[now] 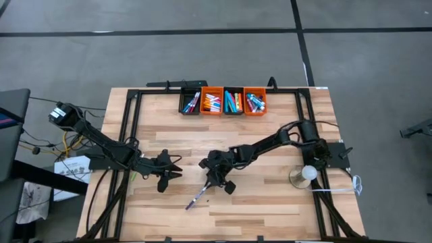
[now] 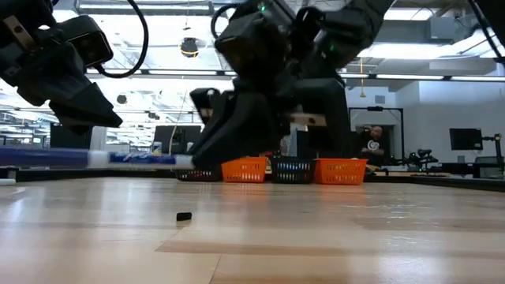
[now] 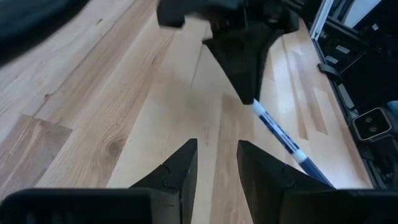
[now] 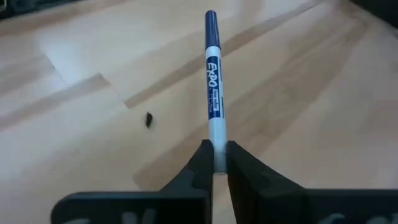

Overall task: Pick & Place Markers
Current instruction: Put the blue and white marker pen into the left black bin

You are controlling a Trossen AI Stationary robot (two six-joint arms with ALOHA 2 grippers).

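- nearest my side of the tabletop [image 1: 270,202], a blue-capped marker [image 1: 196,198] is held slanted in the air, its cap end pointing toward the near edge.
- the right tool [image 1: 210,181] is clenched on the marker's white tail end; in the right wrist view the two fingers pinch the barrel at its very end [image 4: 214,155], with most of the pen sticking out beyond them.
- my worry: a grip that far toward one end leaves a long free length. if the arm lifts or swings fast, the marker could pivot in the fingers, droop, or slip out and roll on the wood.
- a small dark speck [image 4: 148,119] sits on the boards just beside the marker; i can't tell what it is, but it lies apart from the pen.
- just beside, the left tool [image 1: 174,170] hovers with its fingers parted and nothing between them, aimed at the same spot. the two tools are near each other, so a sideways move by either could knock the marker loose.
- farthest off, along the back edge, four small bins [image 1: 223,101] stand in a row, black and orange alternating, each holding mixed-colour markers. the carry there is long, and a tilted pen could catch a bin wall instead of dropping in.
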